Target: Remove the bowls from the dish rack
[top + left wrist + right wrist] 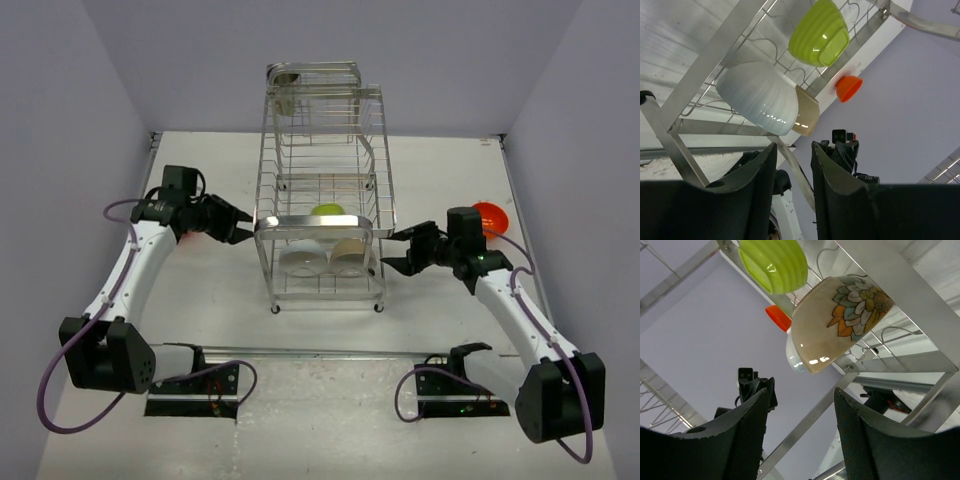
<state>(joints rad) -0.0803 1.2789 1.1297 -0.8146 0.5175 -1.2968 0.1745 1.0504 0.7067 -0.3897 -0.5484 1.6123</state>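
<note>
The chrome wire dish rack (320, 150) stands mid-table. On its lower front tier stand a white bowl (303, 262) and a beige bowl (349, 257), with a lime-green bowl (327, 211) behind them. One orange bowl (490, 216) lies on the table to the right of the rack. My left gripper (240, 225) is mostly shut and empty just left of the rack. My right gripper (395, 250) is open and empty just right of it. The left wrist view shows the white bowl (760, 97) ahead of the left gripper (794, 150). The right wrist view shows the flower-patterned beige bowl (840, 322) ahead of the right gripper (802, 395).
A second orange bowl (777, 317) shows through the rack in the right wrist view, on the left side by the left arm. A metal cup (287, 90) sits at the rack's top. Purple walls close in the table on three sides.
</note>
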